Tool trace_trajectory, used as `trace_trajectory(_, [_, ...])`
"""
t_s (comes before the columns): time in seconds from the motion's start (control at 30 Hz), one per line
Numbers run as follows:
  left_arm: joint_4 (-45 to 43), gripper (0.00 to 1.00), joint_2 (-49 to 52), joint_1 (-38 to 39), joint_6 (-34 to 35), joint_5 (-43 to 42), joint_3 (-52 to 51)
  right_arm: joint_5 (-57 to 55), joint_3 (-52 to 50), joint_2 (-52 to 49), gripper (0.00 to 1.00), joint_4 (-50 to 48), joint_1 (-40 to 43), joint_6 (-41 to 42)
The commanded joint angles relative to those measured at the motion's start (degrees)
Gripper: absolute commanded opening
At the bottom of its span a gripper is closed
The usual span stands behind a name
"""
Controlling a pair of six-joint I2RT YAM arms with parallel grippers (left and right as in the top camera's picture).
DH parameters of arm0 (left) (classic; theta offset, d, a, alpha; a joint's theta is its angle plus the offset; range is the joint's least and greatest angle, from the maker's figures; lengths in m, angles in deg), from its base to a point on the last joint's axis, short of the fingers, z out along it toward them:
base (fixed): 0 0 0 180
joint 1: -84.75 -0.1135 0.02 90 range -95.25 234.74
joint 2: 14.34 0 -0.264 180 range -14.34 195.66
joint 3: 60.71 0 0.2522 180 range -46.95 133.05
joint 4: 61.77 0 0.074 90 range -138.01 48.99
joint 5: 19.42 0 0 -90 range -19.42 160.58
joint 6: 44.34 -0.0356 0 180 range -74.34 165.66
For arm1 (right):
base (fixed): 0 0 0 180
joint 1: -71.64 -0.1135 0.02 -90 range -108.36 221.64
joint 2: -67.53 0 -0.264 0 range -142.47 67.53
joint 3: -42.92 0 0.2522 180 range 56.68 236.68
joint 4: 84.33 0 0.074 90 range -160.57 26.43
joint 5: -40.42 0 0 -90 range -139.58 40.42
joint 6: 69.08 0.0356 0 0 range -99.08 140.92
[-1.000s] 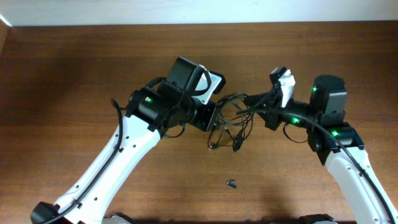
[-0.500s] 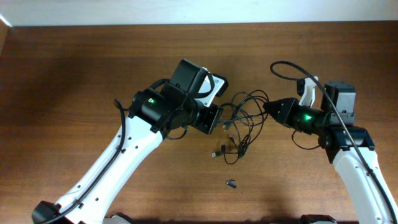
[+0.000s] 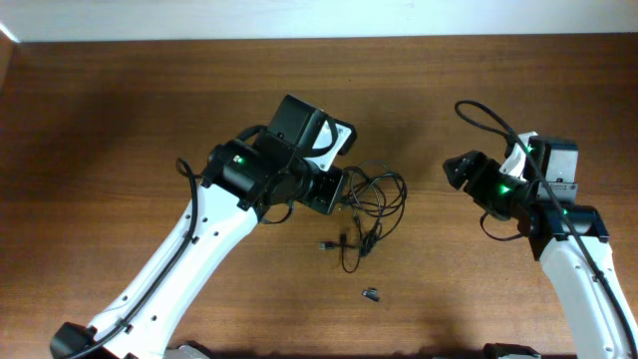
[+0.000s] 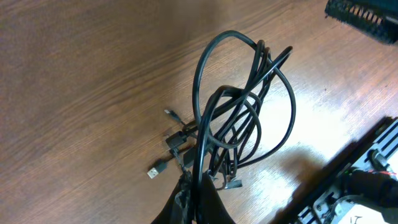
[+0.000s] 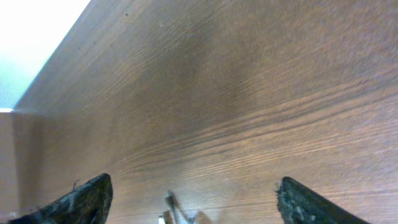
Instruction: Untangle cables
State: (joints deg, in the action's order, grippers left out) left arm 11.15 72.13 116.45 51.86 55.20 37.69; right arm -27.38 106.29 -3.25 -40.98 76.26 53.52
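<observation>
The cables (image 3: 373,200) form one black tangle of loops in the middle of the table, with plug ends trailing toward the front (image 3: 326,244). My left gripper (image 3: 337,189) is shut on a strand at the tangle's left side. In the left wrist view the cables (image 4: 242,112) loop up from the pinched fingertips (image 4: 200,186), and a metal-tipped plug (image 4: 156,169) lies on the wood. My right gripper (image 3: 454,172) stands open to the right of the tangle, apart from it. Its fingers (image 5: 93,196) are spread wide with nothing between them.
A tiny dark stubby piece (image 3: 370,293) lies near the front of the wooden table (image 3: 120,110). A thick arm cable (image 3: 488,120) arcs above the right arm. The table's far edge runs along the top.
The right gripper opened, let go of the cables and drew back to the right. The stretched tangle slackened and settled by the left gripper, which stayed shut on its strand.
</observation>
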Motion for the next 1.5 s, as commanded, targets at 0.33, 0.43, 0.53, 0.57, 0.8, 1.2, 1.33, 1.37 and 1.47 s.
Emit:
trace_trajectory(0.33, [0.74,0.0,-1.09,-0.11,-16.48,0.81,0.35,39.1,0.33,0.13,0.98,-8.9,-0.11,-56.02])
trace_trajectory(0.43, [0.7,0.0,-1.09,-0.11,-17.49,0.81,0.37,41.7,0.33,0.13,0.98,-8.83,-0.11,-66.2])
trace_trajectory(0.53, [-0.17,0.0,-1.09,-0.11,-17.49,0.81,0.37,46.75,0.33,0.13,0.98,-7.34,-0.13,-74.99])
trace_trajectory(0.57, [-0.61,0.0,-1.09,-0.11,-17.49,0.81,0.37,48.87,0.33,0.13,0.99,-5.6,-0.17,-79.82])
trace_trajectory(0.8, [-1.64,0.0,-1.09,0.26,-22.45,-6.34,0.37,42.53,0.33,0.11,0.94,-0.68,-5.42,-93.92])
trace_trajectory(1.2, [-4.22,0.0,-1.11,3.48,-18.64,-9.27,2.32,38.36,0.33,0.11,0.61,0.7,-7.28,-93.85])
trace_trajectory(1.33, [-4.66,0.0,-1.11,3.41,-14.93,-9.29,2.82,36.28,0.33,0.11,0.61,0.7,-7.28,-93.66])
trace_trajectory(1.37, [-4.66,0.0,-1.11,3.41,-14.23,-9.31,2.95,35.89,0.33,0.11,0.61,0.63,-7.28,-93.66])
trace_trajectory(1.47, [-4.37,0.0,-1.18,3.39,-9.7,-9.29,4.0,35.58,0.33,0.11,0.62,-1.86,-7.23,-89.81])
